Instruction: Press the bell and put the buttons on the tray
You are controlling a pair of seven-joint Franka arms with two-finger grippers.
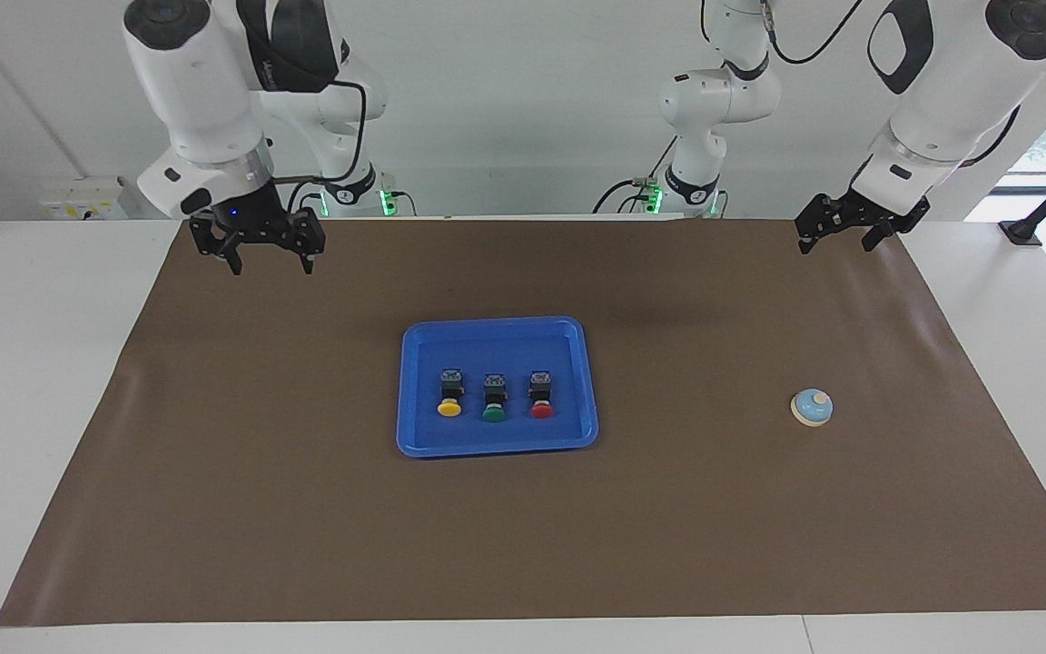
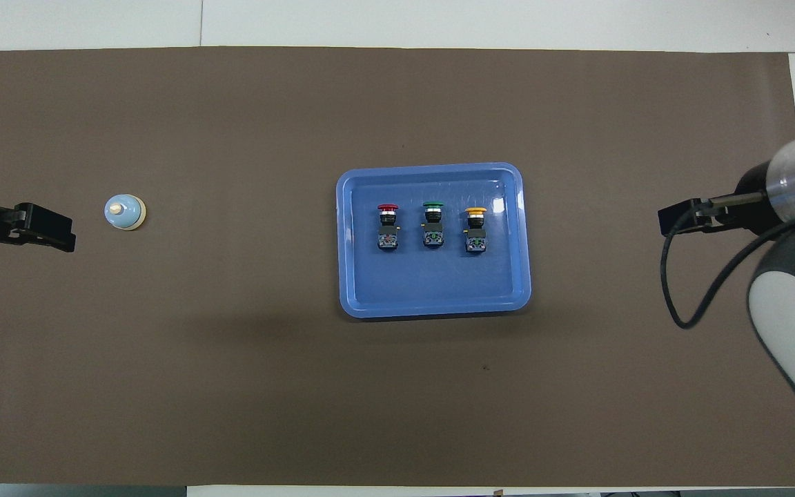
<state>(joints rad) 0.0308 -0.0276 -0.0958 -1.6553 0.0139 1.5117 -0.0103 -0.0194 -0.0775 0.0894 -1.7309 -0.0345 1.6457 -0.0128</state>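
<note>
The blue tray (image 1: 496,341) (image 2: 432,293) lies mid-table on the brown mat. Three buttons lie in a row in it, none touched by a gripper: yellow (image 1: 449,401) (image 2: 475,226), green (image 1: 493,402) (image 2: 432,222) and red (image 1: 541,401) (image 2: 387,224). The light blue bell (image 1: 812,407) (image 2: 124,212) stands on the mat toward the left arm's end. My right gripper (image 1: 271,267) (image 2: 670,221) hangs open and empty, high over the mat at the right arm's end. My left gripper (image 1: 836,243) (image 2: 52,233) waits open and empty, raised over the mat's edge beside the bell.
A brown mat (image 1: 305,509) covers most of the white table (image 1: 33,363). A black cable (image 2: 677,304) hangs in a loop from the right wrist. The left arm's base (image 1: 695,182) stands at the robots' edge of the table.
</note>
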